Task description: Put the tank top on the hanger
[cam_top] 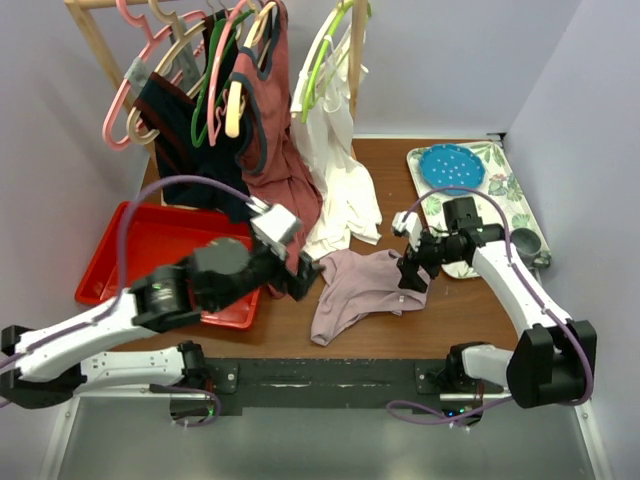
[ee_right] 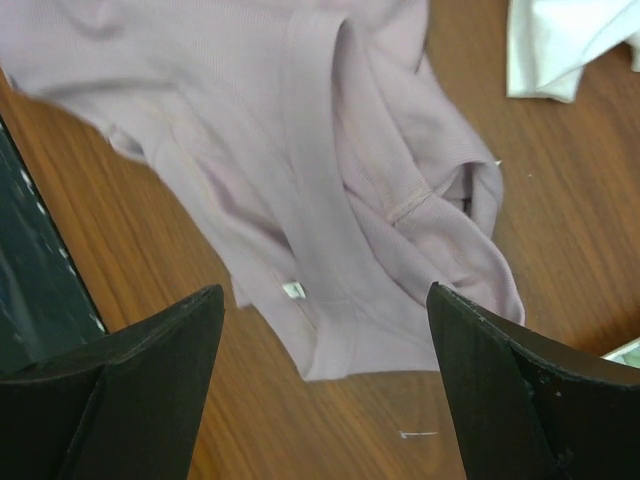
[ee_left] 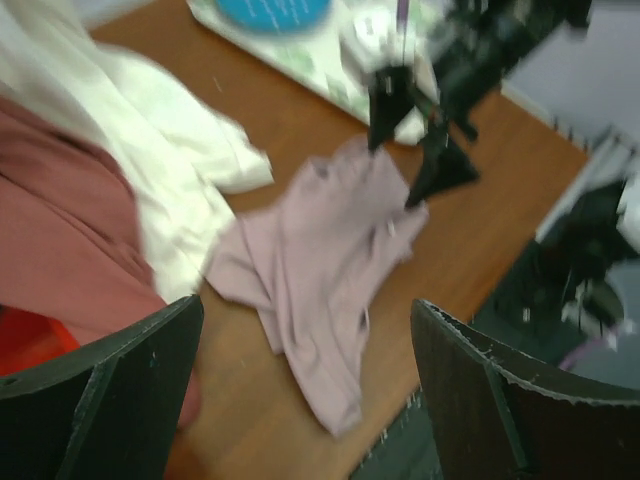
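The pale mauve tank top (cam_top: 355,290) lies crumpled on the brown table between my two grippers. It also shows in the left wrist view (ee_left: 320,260) and in the right wrist view (ee_right: 320,170). The salmon-pink hanger (cam_top: 112,115) hangs on the wooden rack at the back left, far from both grippers. My left gripper (cam_top: 302,272) is open and empty just left of the top, which shows between its jaws (ee_left: 305,305). My right gripper (cam_top: 412,276) is open and empty above the top's right edge (ee_right: 325,290).
A red tray (cam_top: 150,240) lies at the left. A floral tray (cam_top: 500,170) with a blue plate (cam_top: 452,165) lies at the back right. A white garment (cam_top: 335,190), a rust-red tank top (cam_top: 280,130) and a lime-green hanger (cam_top: 325,60) hang from the rack.
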Controlling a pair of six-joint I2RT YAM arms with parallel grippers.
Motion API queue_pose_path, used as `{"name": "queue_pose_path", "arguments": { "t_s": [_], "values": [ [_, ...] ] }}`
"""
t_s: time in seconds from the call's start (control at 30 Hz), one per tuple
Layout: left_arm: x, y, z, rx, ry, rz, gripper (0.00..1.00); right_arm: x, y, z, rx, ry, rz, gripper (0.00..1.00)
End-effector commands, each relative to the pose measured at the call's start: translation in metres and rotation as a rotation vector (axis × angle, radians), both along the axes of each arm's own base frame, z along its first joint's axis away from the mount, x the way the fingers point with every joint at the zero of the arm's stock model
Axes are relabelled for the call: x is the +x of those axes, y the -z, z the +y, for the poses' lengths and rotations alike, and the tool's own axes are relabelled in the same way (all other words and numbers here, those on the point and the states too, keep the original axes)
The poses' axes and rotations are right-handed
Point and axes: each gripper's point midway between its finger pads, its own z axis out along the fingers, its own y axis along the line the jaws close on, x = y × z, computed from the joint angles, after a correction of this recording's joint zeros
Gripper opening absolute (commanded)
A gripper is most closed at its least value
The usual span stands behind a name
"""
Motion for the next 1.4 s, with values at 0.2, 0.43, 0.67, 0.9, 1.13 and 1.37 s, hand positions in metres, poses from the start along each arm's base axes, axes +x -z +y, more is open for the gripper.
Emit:
{"name": "queue_pose_path", "arguments": {
  "t_s": [0.2, 0.43, 0.67, 0.9, 1.13, 1.37],
  "values": [
    [-0.026, 0.187, -0.052, 0.115, 0.009, 0.443, 0.87, -0.012, 0.055, -0.003, -0.204, -0.201, -0.005, 0.82],
    [-0.025, 0.242, -0.069, 0.244, -0.03, 0.502, 0.84, 0.004, 0.062, 0.007, -0.262, -0.17, -0.022, 0.72],
    [-0.02, 0.3, -0.049, 0.464, -0.152, 0.55, 0.67, 0.008, 0.066, -0.006, -0.332, -0.097, -0.024, 0.33],
    [-0.013, 0.263, -0.047, 0.409, -0.181, 0.494, 0.06, 0.028, 0.009, -0.005, -0.303, 0.002, -0.137, 0.0],
    [0.0, 0.124, -0.057, 0.126, -0.085, 0.352, 0.07, 0.047, -0.127, 0.006, -0.152, 0.094, -0.417, 0.0],
    [0.007, 0.064, -0.039, 0.023, -0.055, 0.276, 0.15, 0.05, -0.205, -0.001, -0.084, 0.188, -0.566, 0.0]
  ]
}}
